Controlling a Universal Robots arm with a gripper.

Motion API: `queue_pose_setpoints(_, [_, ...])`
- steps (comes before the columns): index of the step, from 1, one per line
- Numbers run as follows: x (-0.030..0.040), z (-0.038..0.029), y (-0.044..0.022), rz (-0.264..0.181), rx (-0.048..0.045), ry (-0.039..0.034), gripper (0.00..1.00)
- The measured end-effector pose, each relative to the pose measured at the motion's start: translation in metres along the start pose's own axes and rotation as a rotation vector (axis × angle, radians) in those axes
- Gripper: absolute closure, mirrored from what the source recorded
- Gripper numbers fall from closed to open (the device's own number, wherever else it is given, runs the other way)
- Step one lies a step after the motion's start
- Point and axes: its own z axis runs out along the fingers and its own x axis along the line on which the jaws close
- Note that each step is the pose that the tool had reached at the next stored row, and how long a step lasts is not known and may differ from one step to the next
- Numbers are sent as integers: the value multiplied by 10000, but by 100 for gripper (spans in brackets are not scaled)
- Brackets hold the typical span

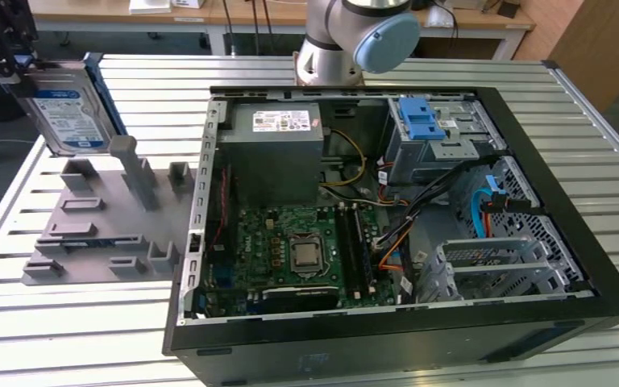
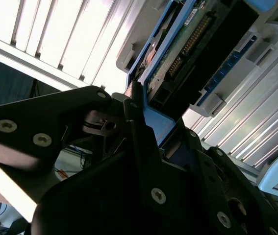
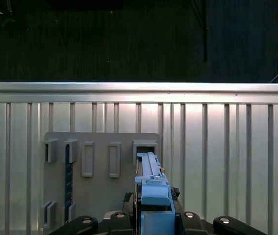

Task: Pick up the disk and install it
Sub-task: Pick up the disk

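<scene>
silver-grey disk aloft in the gripper, over its holder

silver-grey disk (image 1: 68,121) hanging upright at the exterior view's far left, clamped at its upper end by the black gripper (image 1: 14,68), closed tight on it, label side facing the camera. directly beneath, a grey holder plate (image 1: 94,242) on the slatted tabletop (image 1: 73,330); seemingly just free of its slot, though hard to rule out contact. well apart from the open computer case (image 1: 207,201) toward the exterior view's right.

judged step: carrying the picked disk. best done slowly and plumb, rising straight past the grey posts ahead of any sideways travel, to avoid snagging a rail on a slot edge. worth holding firmly by the frame, away from the green circuit board (image 2: 178,54) and its connector pins.

smooth metal shell with a glossy blue-and-white label. blue plastic rails (image 3: 153,188), ribbed and probably a little springy. matte grey plate with rectangular pockets and stubby uprights. ridged aluminium tabletop, bright and slippery-looking. black sheet-metal case with thin folded edges.
</scene>
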Motion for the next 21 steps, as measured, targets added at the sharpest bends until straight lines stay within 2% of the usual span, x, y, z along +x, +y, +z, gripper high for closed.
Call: queue_pose_setpoints(21, [1, -142, 0, -15, 0, 0, 64])
